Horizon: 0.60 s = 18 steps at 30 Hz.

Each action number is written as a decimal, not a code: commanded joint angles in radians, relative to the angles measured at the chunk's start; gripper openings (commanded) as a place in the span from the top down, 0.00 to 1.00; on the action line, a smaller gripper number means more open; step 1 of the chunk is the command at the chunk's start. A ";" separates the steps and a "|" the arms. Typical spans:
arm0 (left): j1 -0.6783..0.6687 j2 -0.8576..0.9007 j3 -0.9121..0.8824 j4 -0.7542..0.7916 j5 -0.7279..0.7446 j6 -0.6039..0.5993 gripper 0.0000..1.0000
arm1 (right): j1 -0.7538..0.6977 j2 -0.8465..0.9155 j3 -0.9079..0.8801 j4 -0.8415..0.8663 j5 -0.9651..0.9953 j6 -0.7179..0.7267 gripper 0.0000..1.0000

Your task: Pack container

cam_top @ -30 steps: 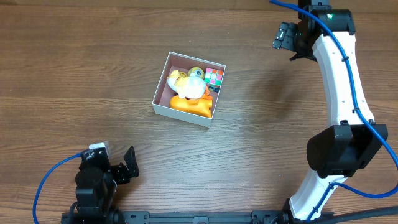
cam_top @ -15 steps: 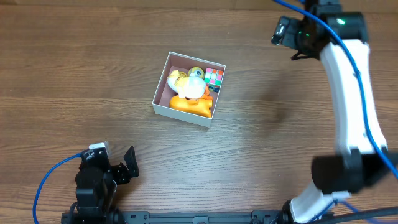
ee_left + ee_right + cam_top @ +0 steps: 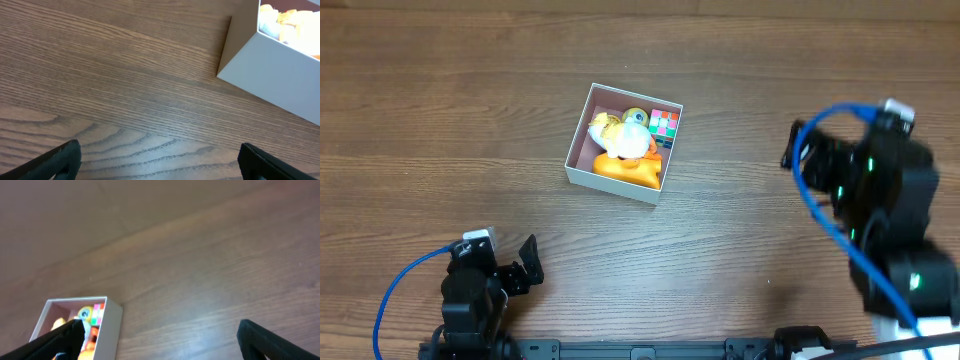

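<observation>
The container (image 3: 610,186), a small white-walled box with a pinkish inside, sits left of the table's middle. It holds a yellow-and-white duck toy (image 3: 625,135), an orange toy (image 3: 625,168) and a multicoloured cube (image 3: 665,124). My left gripper (image 3: 525,265) rests open near the front left, well short of the box; its wrist view shows the container's corner (image 3: 270,75) ahead and bare wood between its jaws (image 3: 160,160). My right gripper (image 3: 798,150) is open at the right, blurred. In the right wrist view the container (image 3: 112,325) lies at the lower left, well away from the open right gripper (image 3: 160,337).
Brown wood-grain tabletop (image 3: 440,110) all round the box. The right arm's body (image 3: 890,230) with its blue cable fills the near right corner. A blue cable (image 3: 395,290) loops beside the left arm.
The right arm has swung from the far right back of the table down toward the near right, still open. The left arm and the container have not moved.
</observation>
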State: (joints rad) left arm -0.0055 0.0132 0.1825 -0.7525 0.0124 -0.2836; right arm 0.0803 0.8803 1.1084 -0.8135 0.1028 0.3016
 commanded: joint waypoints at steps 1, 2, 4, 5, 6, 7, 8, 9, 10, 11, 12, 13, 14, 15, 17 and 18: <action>0.007 -0.010 -0.011 0.002 0.006 0.022 0.00 | 0.005 -0.173 -0.174 0.082 -0.060 -0.080 0.00; 0.007 -0.010 -0.011 0.002 0.006 0.023 0.00 | 0.006 -0.213 -0.224 0.113 -0.071 -0.095 0.00; 0.007 -0.010 -0.011 0.002 0.006 0.023 0.00 | 0.006 -0.305 -0.344 0.187 -0.083 -0.097 0.00; 0.007 -0.010 -0.011 0.002 0.006 0.023 0.00 | 0.005 -0.349 -0.404 0.222 -0.089 -0.097 0.00; 0.007 -0.010 -0.011 0.002 0.006 0.023 0.00 | 0.005 -0.386 -0.454 0.250 -0.099 -0.097 0.00; 0.007 -0.010 -0.011 0.002 0.006 0.023 0.00 | 0.006 -0.433 -0.514 0.284 -0.111 -0.097 0.00; 0.007 -0.010 -0.011 0.002 0.006 0.023 0.00 | 0.006 -0.483 -0.579 0.317 -0.129 -0.097 0.00; 0.007 -0.010 -0.011 0.002 0.006 0.023 0.00 | 0.006 -0.531 -0.635 0.342 -0.145 -0.097 0.00; 0.007 -0.010 -0.011 0.002 0.006 0.023 0.00 | 0.006 -0.590 -0.695 0.362 -0.167 -0.097 0.00; 0.007 -0.010 -0.011 0.002 0.006 0.023 0.00 | 0.005 -0.636 -0.738 0.369 -0.182 -0.097 0.00; 0.007 -0.010 -0.011 0.002 0.006 0.023 0.00 | 0.005 -0.674 -0.769 0.367 -0.192 -0.097 0.00; 0.007 -0.010 -0.011 0.002 0.006 0.023 0.00 | 0.005 -0.707 -0.793 0.367 -0.195 -0.096 0.00; 0.007 -0.010 -0.011 0.002 0.006 0.023 0.00 | 0.005 -0.729 -0.807 0.367 -0.195 -0.097 0.00; 0.007 -0.010 -0.011 0.002 0.006 0.023 0.00 | 0.006 -0.751 -0.819 0.363 -0.195 -0.097 0.00; 0.007 -0.010 -0.011 0.002 0.006 0.023 0.00 | 0.006 -0.792 -0.829 0.346 -0.195 -0.097 0.00; 0.007 -0.010 -0.011 0.002 0.006 0.023 0.00 | 0.006 -0.804 -0.829 0.333 -0.195 -0.097 0.00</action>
State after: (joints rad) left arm -0.0055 0.0128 0.1825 -0.7521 0.0124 -0.2836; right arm 0.0803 0.1226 0.2867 -0.4679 -0.0776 0.2115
